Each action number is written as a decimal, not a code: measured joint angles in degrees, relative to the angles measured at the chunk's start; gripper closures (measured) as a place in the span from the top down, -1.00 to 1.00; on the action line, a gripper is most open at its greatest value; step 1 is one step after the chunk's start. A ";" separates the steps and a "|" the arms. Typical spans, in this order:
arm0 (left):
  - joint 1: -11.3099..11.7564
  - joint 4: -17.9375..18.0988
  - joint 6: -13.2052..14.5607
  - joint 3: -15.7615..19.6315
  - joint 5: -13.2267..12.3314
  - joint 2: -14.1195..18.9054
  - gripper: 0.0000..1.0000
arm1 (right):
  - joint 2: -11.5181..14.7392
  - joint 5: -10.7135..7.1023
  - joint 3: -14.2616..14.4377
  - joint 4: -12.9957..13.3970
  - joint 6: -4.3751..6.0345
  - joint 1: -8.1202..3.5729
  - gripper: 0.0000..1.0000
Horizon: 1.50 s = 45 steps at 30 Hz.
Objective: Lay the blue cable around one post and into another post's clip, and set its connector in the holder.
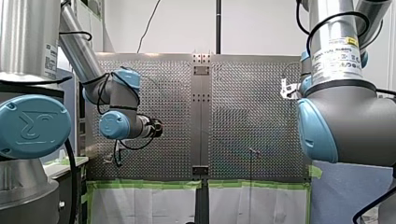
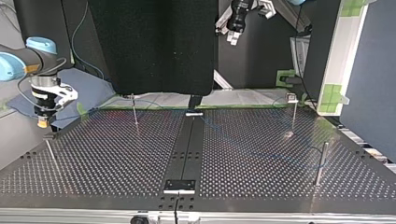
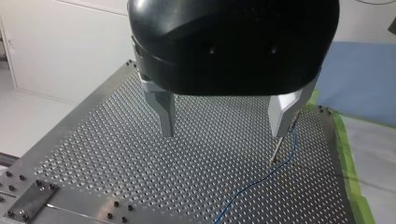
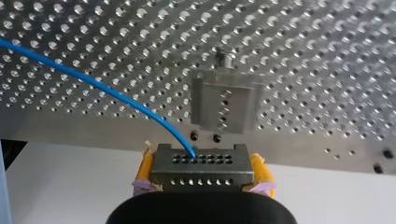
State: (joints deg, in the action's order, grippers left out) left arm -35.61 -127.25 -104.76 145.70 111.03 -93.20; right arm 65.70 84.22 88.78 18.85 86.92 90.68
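Right now my right gripper (image 4: 201, 163) is clamped on the connector (image 4: 201, 175), with its yellow pads (image 4: 146, 169) pressed to the block's 2 sides. The holder (image 4: 224, 107) stands just ahead of it on the bench (image 4: 93, 46), not touching. The cable (image 4: 93, 84) runs from the connector's face out over the bench. My left gripper (image 3: 222, 134) hangs wide open and empty above the bench, 1 finger just beside a post (image 3: 276, 151), and the cable lies by that post.

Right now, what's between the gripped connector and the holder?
Nothing but bare perforated table, in the right wrist view. The connector, held by my right gripper, sits short of the holder; the blue cable trails aside.
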 joint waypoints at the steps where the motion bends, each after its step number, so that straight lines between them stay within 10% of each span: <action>1: 0.03 -0.23 0.01 0.00 0.17 0.00 1.00 | -0.54 -0.55 -0.45 0.04 -0.32 -0.16 -0.97; 16: 0.75 -1.80 0.00 0.00 1.15 -0.04 1.00 | -4.52 -8.04 -1.96 3.89 1.62 -2.20 -0.97; 32: 0.96 -2.14 0.08 0.01 1.16 -0.02 1.00 | -1.63 -15.22 -1.70 0.12 -0.17 -4.19 -0.97; 45: 0.95 -2.14 0.09 0.04 1.16 -0.04 1.00 | -1.53 -21.99 -1.21 2.52 2.22 -5.43 -0.97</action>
State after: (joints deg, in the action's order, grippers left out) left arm -34.66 -129.39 -104.67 145.75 112.19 -93.24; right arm 64.18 62.23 87.57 21.37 89.14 85.24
